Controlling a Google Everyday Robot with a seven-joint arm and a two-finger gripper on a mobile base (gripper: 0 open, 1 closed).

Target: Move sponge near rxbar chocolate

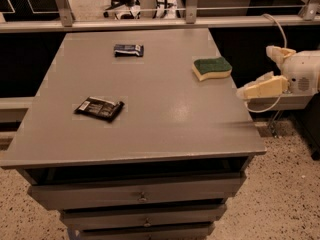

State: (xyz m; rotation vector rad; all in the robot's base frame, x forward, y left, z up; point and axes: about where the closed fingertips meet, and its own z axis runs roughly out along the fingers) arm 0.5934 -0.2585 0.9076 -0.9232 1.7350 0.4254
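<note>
You are looking down on a grey table top [165, 129] that is sitting over a stack of 3 drawers [142, 196] with small round knobs. The sponge [212, 68] is lying flat near the table's right edge, toward the far side, with its dark green scouring face turned up and its pale yellow foam showing along the near side. The rxbar chocolate [99, 108] is resting flat on the left half of the table, nearer to you, its black wrapper turned at a slight angle; it is sitting well apart from the sponge, with bare table top between them. A smaller dark blue wrapped bar [128, 50] is lying near the far edge, left of the sponge. The cream-coloured gripper [262, 86] is hanging off the table's right side, pointing left toward the edge, just right of and slightly nearer than the sponge, and it is touching nothing. It is standing wide open. A pale cable [277, 26] is looping behind the arm, above the speckled floor [285, 194].
</note>
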